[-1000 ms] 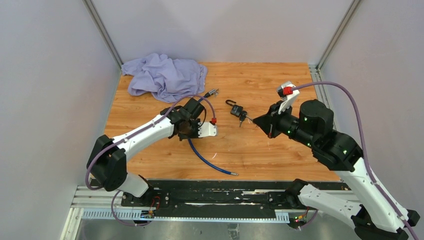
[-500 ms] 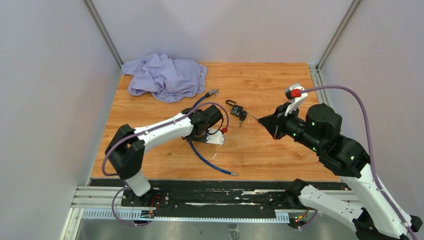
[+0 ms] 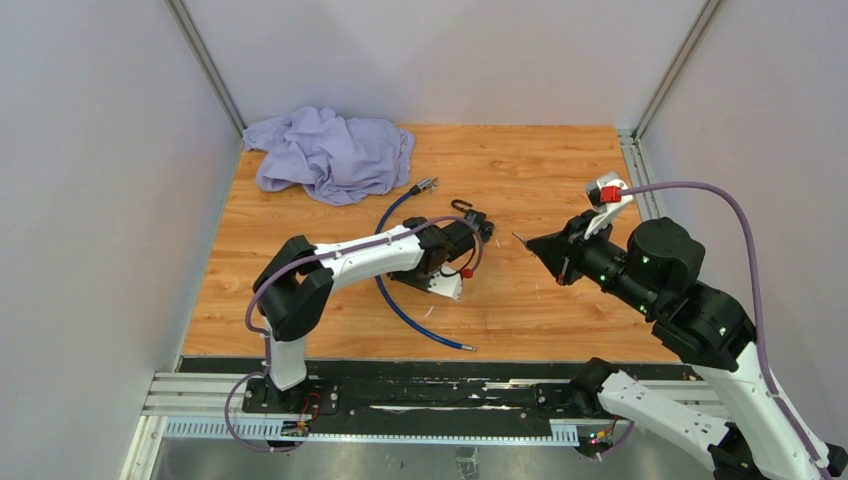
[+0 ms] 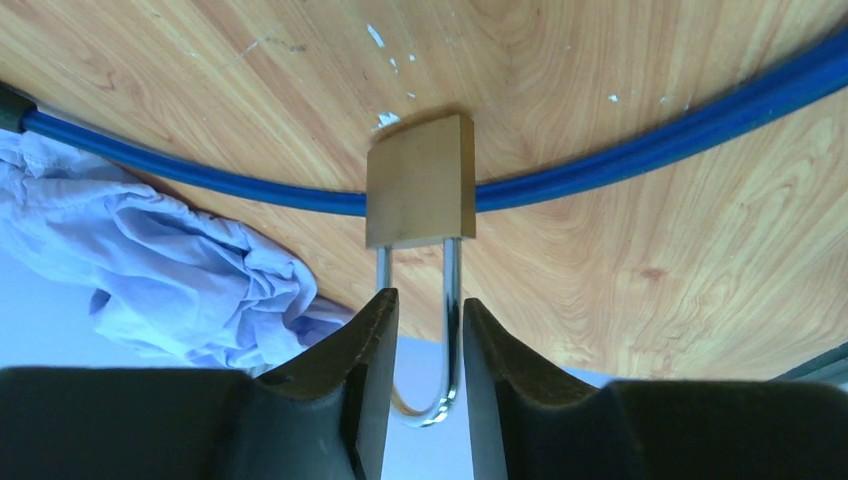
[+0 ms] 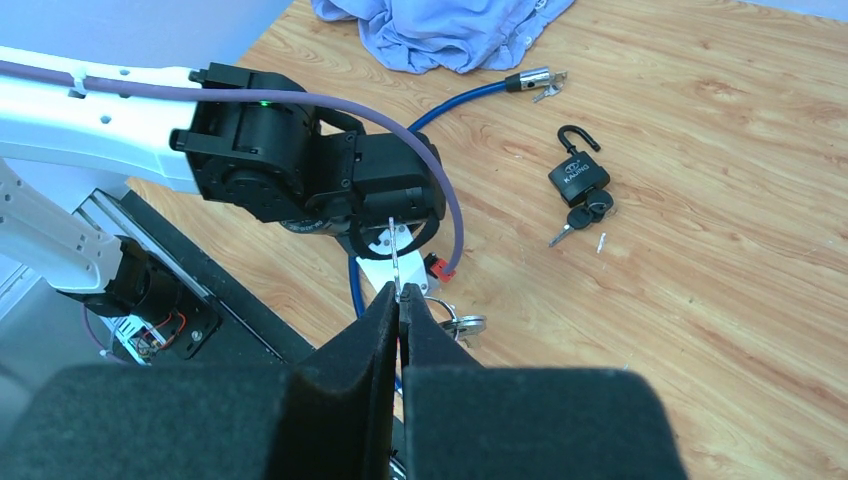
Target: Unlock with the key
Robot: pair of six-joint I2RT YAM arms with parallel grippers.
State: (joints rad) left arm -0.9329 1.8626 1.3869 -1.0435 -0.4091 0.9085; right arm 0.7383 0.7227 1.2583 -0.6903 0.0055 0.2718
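Straddling the padlock shackle (image 4: 454,290), left jaws stand parted (right jaws clamp the key (image 5: 394,250)).

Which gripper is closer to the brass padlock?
Left. The left gripper is right at the padlock shackle; the right gripper, shut on a key, is off to its right, apart.

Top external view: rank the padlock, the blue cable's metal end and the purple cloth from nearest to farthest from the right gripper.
1. padlock: mid-table, just left of the right gripper.
2. blue cable's metal end: farther left and a little toward the back.
3. purple cloth: back-left corner of the table, clearly the farthest.
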